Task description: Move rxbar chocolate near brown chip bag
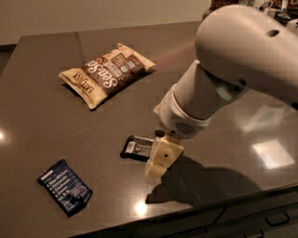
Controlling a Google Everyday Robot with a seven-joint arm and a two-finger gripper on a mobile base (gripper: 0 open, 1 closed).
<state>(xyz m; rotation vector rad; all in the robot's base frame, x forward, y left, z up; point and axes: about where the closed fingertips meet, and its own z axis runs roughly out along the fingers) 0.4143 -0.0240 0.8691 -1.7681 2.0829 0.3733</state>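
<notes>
The rxbar chocolate (136,147), a small black glossy bar with a white label patch at its left end, lies flat on the dark table near the middle front. Its right end is hidden behind my gripper (160,160), which hangs from the big white arm and reaches down to above that end of the bar. The brown chip bag (107,73), cream-edged with a dark brown centre and white lettering, lies at the back left, well apart from the bar.
A dark blue bar with white text lines (65,192) lies at the front left. The table's front edge (195,214) runs just below the gripper. Dark objects stand at the back right corner (260,5).
</notes>
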